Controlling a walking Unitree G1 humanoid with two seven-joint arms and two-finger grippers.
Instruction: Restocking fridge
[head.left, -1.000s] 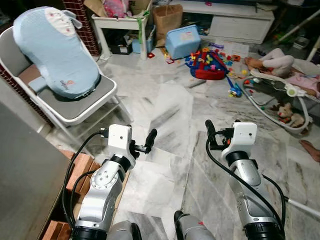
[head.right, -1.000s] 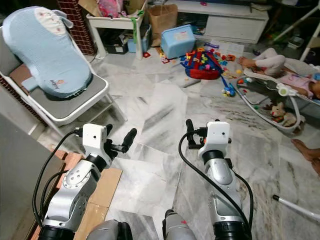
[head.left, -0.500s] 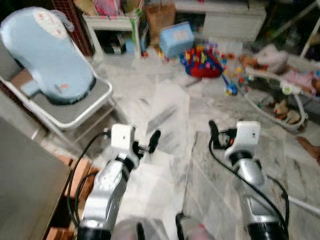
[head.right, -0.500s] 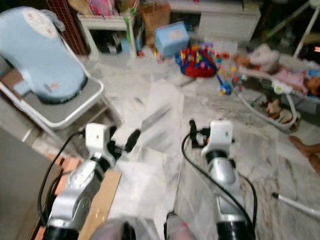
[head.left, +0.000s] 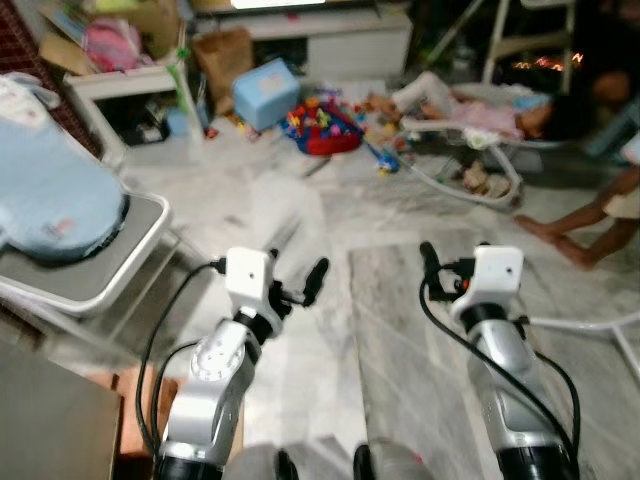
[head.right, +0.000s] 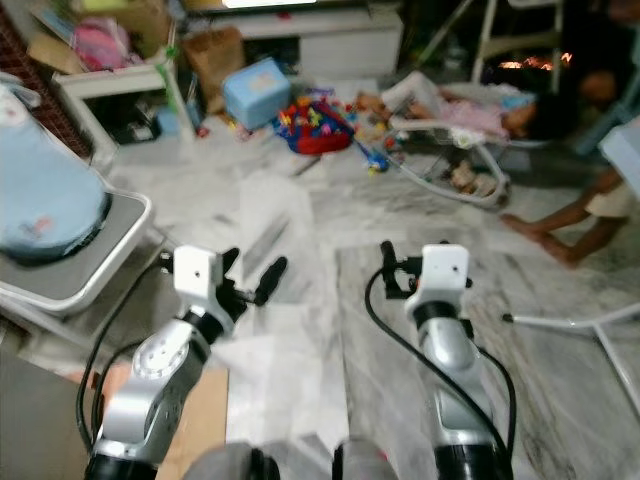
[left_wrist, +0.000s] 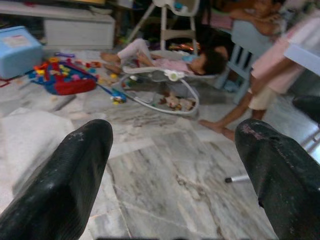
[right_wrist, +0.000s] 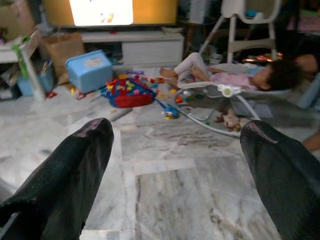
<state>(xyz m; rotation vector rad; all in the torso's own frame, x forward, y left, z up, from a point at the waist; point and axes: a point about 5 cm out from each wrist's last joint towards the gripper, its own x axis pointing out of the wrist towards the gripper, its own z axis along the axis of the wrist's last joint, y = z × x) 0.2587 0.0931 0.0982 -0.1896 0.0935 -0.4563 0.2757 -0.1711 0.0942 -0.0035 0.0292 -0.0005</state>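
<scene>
No lettering, number or brand can be read anywhere. The blue box (right_wrist: 89, 69) at about eleven o'clock on the floor carries a pale label, but it is too blurred to read. The bright screen (right_wrist: 101, 11) at twelve o'clock shows only small yellowish marks, nothing legible.

Two silver, jointed arms end in white box-shaped wrist housings; black cables loop from each housing down the forearm; the left gripper (head.left: 300, 290) and right gripper (head.left: 432, 272) carry long, matte black fingers (left_wrist: 75, 175), lightly scuffed.
</scene>
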